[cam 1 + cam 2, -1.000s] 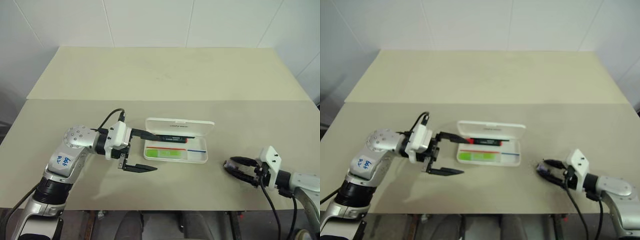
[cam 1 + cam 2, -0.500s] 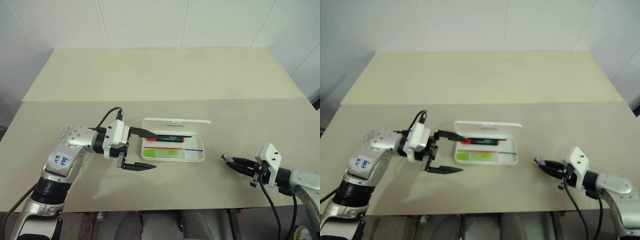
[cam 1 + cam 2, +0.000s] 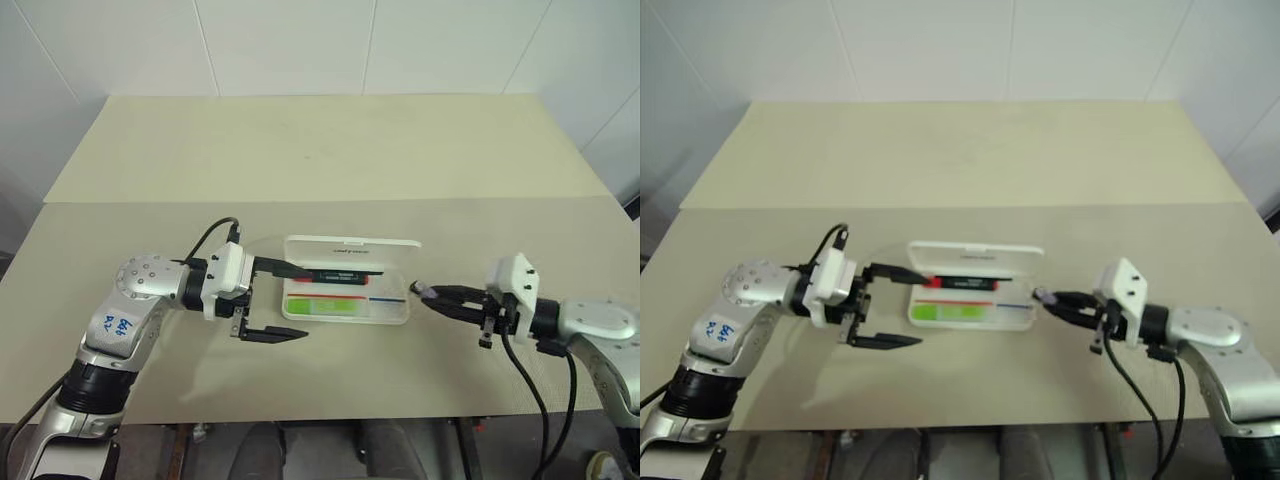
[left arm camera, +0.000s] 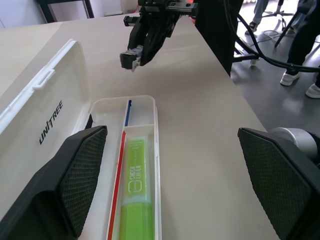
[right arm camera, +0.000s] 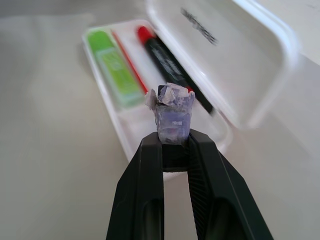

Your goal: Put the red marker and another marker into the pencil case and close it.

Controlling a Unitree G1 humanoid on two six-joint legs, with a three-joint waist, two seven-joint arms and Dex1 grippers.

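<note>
The open pencil case (image 3: 347, 300) lies mid-table, the red marker (image 5: 170, 65) and green highlighter (image 4: 134, 195) inside it. At its 9 o'clock the left gripper (image 3: 283, 302) gapes wide; at its 3 o'clock the right gripper (image 3: 436, 299) pinches a small stubby cylinder (image 5: 173, 116)

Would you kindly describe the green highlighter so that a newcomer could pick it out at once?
On the beige table lies an open white plastic pencil case. In its front compartment lies the short chunky lime-green highlighter, flat. The black-barrelled red marker behind it, beside the lid, is slimmer and longer.
</note>
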